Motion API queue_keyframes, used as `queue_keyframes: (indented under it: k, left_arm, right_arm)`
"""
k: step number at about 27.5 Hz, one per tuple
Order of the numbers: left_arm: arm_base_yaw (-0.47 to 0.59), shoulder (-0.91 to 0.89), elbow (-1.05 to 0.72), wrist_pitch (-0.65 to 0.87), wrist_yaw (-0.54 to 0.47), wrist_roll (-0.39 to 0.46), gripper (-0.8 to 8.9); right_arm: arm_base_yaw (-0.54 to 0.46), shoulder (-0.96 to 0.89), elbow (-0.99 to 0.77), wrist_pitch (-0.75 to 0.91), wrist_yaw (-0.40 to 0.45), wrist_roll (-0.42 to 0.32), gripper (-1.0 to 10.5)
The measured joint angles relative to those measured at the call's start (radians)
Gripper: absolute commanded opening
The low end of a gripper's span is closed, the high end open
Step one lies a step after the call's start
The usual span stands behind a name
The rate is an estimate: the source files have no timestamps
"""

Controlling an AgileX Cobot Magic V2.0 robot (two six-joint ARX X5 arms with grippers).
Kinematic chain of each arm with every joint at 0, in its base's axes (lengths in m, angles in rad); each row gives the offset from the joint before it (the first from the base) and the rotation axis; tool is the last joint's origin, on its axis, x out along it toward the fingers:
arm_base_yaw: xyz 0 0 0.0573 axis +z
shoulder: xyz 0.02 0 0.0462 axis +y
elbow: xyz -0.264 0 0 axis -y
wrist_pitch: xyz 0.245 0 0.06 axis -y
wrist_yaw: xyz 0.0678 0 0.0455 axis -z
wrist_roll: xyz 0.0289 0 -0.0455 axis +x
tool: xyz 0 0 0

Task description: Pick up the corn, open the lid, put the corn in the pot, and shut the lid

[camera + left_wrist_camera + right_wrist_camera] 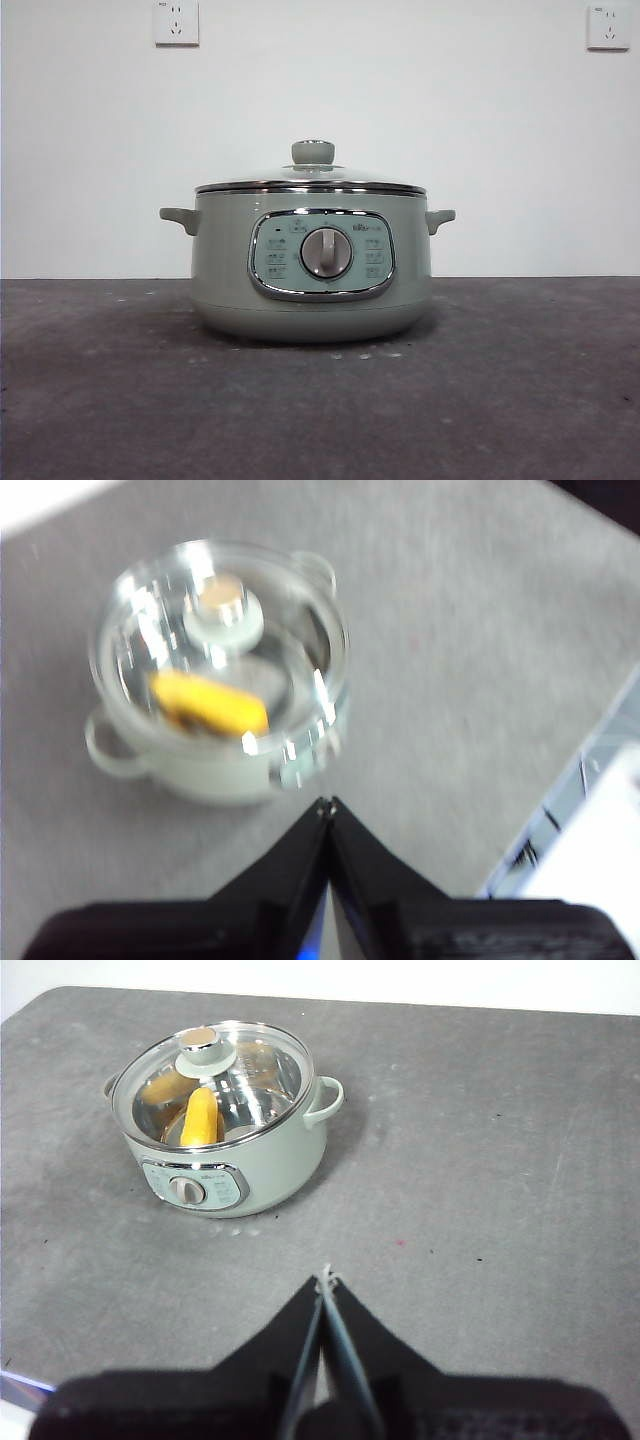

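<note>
The sage-green pot (pixel 310 270) stands in the middle of the grey table, its dial facing the front camera. The clear glass lid (pixel 312 180) sits closed on it, green knob up. Through the glass, the yellow corn (pixel 200 1117) lies inside the pot (pixel 225 1150); the left wrist view shows the corn (pixel 208 702) under the lid (pixel 220 630) too. My left gripper (pixel 327 803) is shut and empty, high above and off to one side of the pot (pixel 200 770). Also shut and empty, my right gripper (pixel 324 1279) hangs well back from the pot. Neither arm appears in the front view.
A white wall with two sockets (pixel 176 22) rises behind the table. The table's edge and a white object (pixel 590 860) beyond it show in the left wrist view.
</note>
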Motion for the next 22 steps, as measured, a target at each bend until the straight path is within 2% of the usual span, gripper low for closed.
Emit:
queue_keyframes:
  k: [4,7,10,11,16,22]
  left_arm:
    - [0.02,0.007,-0.005,0.072,-0.003,0.032,-0.03]
    - [0.148,-0.051,-0.084,0.29,0.051,0.12,-0.03]
    - [0.297,-0.224,-0.336,0.568,0.234,0.149,-0.03]
    - [0.335,-0.288,-0.436,0.651,0.258,0.149,-0.03]
    - [0.465,-0.517,-0.848,0.863,0.249,0.137,-0.03]
    - [0.536,-0.767,-1.294,1.032,0.175,0.129,-0.03]
  right_arm:
    - [0.0,0.0,0.0,0.0,0.002,0.0,0.0]
    - [0.0,0.0,0.0,0.0,0.002,0.0,0.0]
    - [0.0,0.0,0.0,0.0,0.002,0.0,0.0]
    - [0.0,0.0,0.0,0.0,0.002,0.0,0.0]
    - [0.0,0.0,0.0,0.0,0.002,0.0,0.0]
    - [0.0,0.002,0.0,0.0,0.002,0.0,0.0]
